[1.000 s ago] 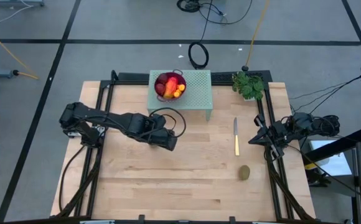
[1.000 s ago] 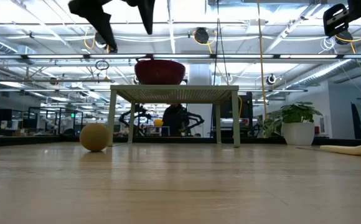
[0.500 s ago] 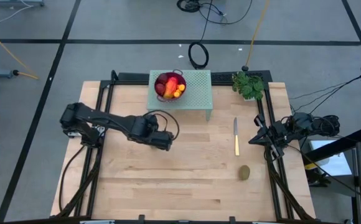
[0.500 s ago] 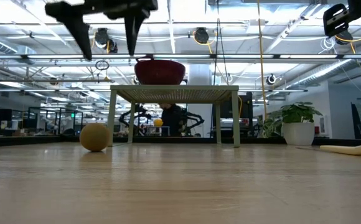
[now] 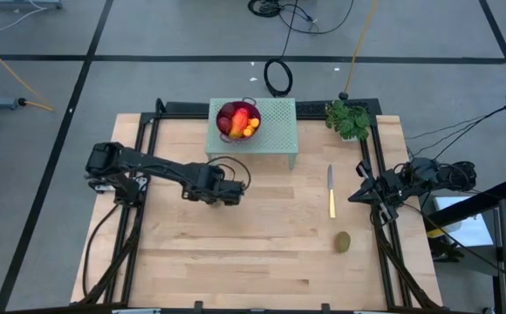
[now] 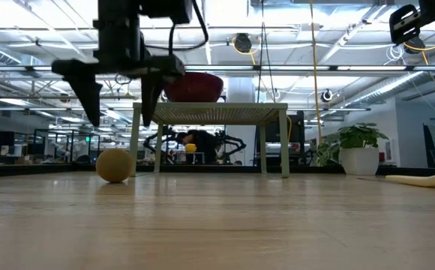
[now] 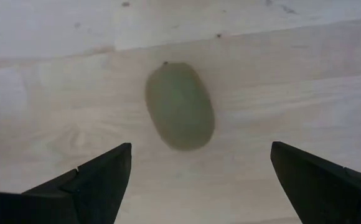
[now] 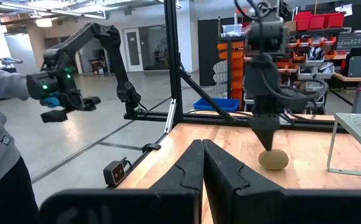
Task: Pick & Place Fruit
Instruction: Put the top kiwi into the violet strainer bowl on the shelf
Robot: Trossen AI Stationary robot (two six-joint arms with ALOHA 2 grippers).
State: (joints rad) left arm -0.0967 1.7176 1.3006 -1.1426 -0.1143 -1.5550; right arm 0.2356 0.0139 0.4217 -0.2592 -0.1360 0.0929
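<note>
A brown-green oval fruit lies on its side on the wooden table, also seen in the low view. My left gripper hangs open straight above it, fingers pointing down, one on either side and clear of it; in the high view my left gripper hides this fruit. A second brown-green oval fruit lies near the table's right edge. Red and orange fruits fill the dark red bowl. My right gripper waits shut at the right edge.
The bowl stands on a pale green perforated stand at the table's far side. A yellow-handled knife lies right of centre, and a small potted plant stands at the far right. Bare wood surrounds the left gripper.
My left gripper has come down toward the fruit beneath it, shifting a little toward the table's left edge and rolling about its own axis. Its fingers have stayed open. The fruit has not moved.
</note>
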